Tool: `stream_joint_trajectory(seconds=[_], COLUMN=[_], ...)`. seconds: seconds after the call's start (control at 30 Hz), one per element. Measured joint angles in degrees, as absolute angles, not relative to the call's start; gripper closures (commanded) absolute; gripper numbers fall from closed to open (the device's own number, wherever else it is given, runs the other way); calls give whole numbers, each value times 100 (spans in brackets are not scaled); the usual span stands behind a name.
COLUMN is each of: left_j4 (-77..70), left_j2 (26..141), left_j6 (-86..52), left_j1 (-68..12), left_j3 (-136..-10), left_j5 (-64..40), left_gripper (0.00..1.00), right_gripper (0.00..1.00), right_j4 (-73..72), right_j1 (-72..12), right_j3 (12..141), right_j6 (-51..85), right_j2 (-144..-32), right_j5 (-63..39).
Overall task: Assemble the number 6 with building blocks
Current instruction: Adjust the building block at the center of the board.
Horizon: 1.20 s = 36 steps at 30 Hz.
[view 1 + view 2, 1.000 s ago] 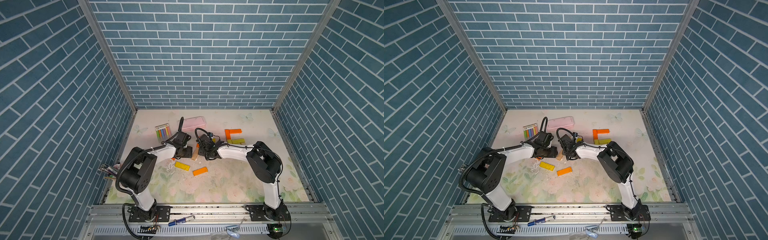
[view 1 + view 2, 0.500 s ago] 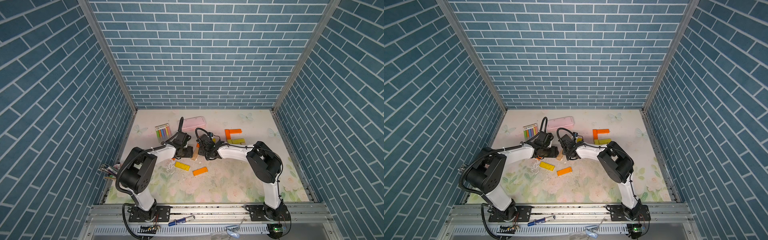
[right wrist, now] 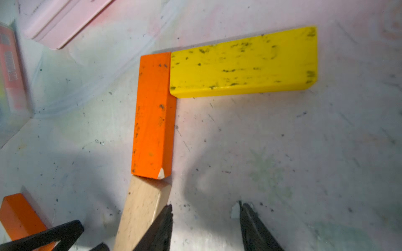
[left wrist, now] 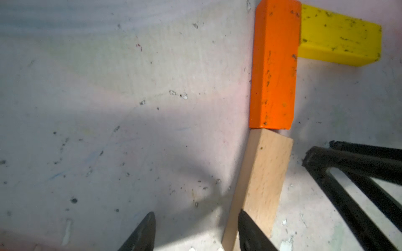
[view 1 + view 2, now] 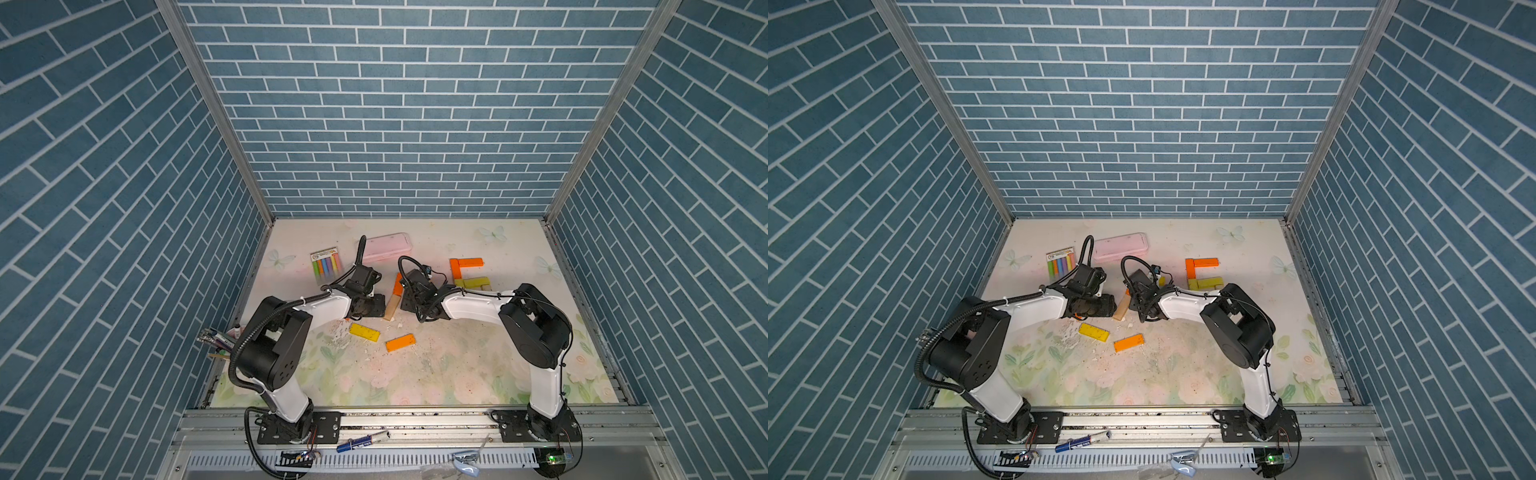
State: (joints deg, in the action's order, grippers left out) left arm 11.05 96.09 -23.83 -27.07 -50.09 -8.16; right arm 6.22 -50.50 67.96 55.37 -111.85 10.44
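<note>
- Bars in sight: five orange, four yellow, one tan bar (image 5: 392, 307) — ten, as far as I can count.
- Both arms reach low to mid-table, wrists facing each other. The left gripper (image 4: 195, 215) and right gripper (image 3: 205, 206) flank the tan bar.
- Each gripper's jaws stand apart with nothing between them. One finger of each sits at the tan bar's side; contact unclear.
- Mid-table: a yellow bar (image 3: 243, 65) butts an orange bar (image 4: 274, 65) at a right angle. The tan bar meets the orange bar's other end, skewed — paint flecked black.
- Far right: an orange pair (image 5: 465, 263) forms an L, with a yellow pair (image 5: 473, 283) just beside it.
- Nearer the front: loose yellow (image 5: 365, 332), loose orange (image 5: 400, 343).
</note>
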Motion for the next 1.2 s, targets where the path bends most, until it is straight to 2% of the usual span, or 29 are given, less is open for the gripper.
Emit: stream_joint_trajectory(seconds=[0.3, 0.57, 0.87, 1.2], left_j4=[1647, 2018, 2482, 2589], left_j2=[9061, 8569, 9021, 9592], left_j6=[-2379, -2403, -2405, -2443], left_j1=[-2797, -3304, -3531, -3656], left_j3=[-4657, -4654, -5218, -5660], left_j5=[-781, -620, -233, -198], left_gripper=[41, 39, 39, 37], right_gripper=[50, 50, 50, 47], right_j4=[366, 351, 541, 593], right_j1=[-5024, -4991, -4890, -4783], right_j3=[5900, 5286, 4591, 4353], right_j6=[4587, 4084, 3898, 3691], right_j2=[-9828, -8287, -7271, -6893], right_j5=[862, 1232, 1417, 1409])
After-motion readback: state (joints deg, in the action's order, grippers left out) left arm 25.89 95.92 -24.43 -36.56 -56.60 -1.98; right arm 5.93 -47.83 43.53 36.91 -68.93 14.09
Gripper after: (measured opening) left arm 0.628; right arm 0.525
